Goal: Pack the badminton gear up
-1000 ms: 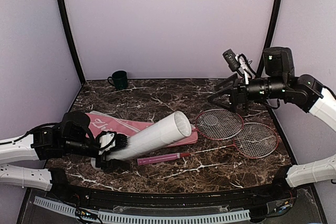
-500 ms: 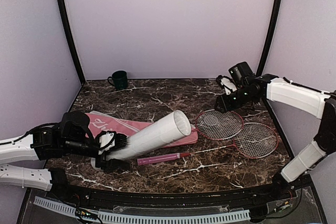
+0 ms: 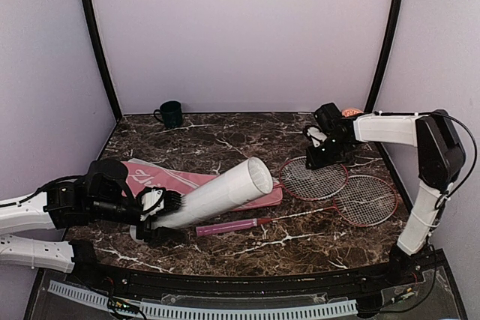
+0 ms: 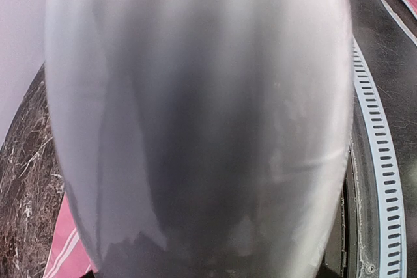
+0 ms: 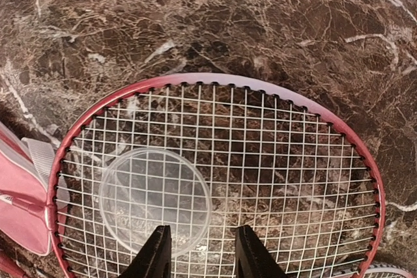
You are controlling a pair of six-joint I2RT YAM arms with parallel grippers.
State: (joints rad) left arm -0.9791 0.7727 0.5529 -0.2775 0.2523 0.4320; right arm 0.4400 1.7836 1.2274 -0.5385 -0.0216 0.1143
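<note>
Left gripper (image 3: 159, 210) jaws clamped round the low end of long white tube (image 3: 221, 191), which tilts up-right over pink racket-shaped bag (image 3: 154, 179). Right gripper (image 5: 199, 252) jaws part open, empty, over red-framed racket head (image 5: 273, 180) and clear round lid (image 5: 155, 201), seemingly lying on the strings.

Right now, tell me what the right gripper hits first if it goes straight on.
Probably the strings of the red-framed racket, close beside the clear round lid. The right gripper points down there, jaws open; depth is unclear.
</note>
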